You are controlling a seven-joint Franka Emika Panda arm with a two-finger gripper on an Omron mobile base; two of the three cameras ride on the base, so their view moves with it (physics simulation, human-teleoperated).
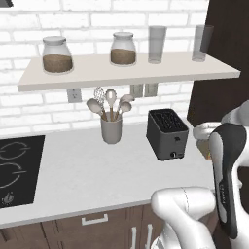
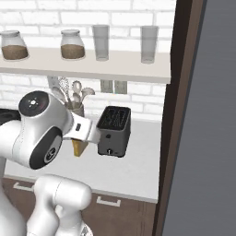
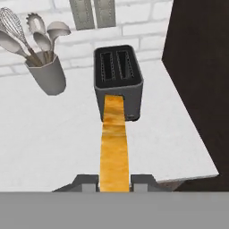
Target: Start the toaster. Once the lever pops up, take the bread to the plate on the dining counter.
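Note:
The black toaster [image 1: 167, 133] [image 2: 114, 131] [image 3: 118, 80] stands on the white kitchen counter near its right end, and both of its top slots look empty. My gripper [image 3: 114, 181] [image 2: 81, 138] hovers above the counter in front of the toaster, shut on the bread [image 3: 114, 143] [image 2: 79, 147]. The bread is a golden-tan slice seen edge-on in the hand view, reaching toward the toaster's front. In the left base view my arm hides most of the bread [image 1: 206, 150]. The plate and the dining counter are out of view.
A grey utensil cup [image 1: 111, 127] [image 3: 47, 76] stands left of the toaster. A black cooktop [image 1: 14, 168] lies at the far left. A shelf [image 1: 126, 73] with jars and glasses hangs overhead. A dark tall panel [image 2: 184, 115] bounds the counter's right end.

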